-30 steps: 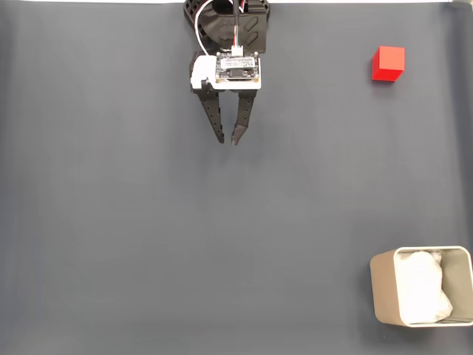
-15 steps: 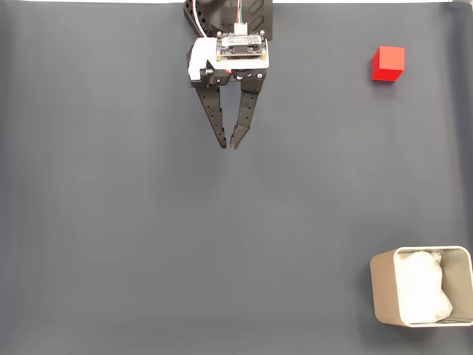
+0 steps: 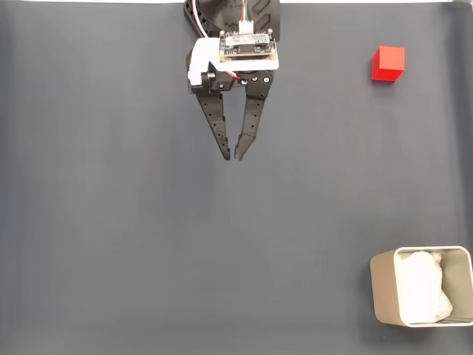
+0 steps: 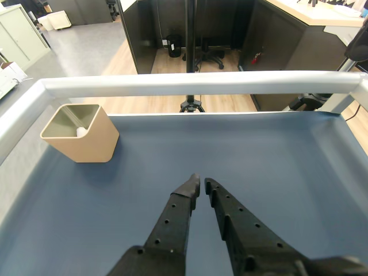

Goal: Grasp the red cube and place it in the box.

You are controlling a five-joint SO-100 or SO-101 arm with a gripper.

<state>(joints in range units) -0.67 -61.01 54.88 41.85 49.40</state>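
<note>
Fixed view, claw (image 3: pixel 232 155) mid-mat, red cube (image 3: pixel 388 63) near edge

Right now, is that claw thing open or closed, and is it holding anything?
Gripper: nearly closed, a thin gap between the fingertips, holding nothing. The cube lies apart on the mat.
</note>
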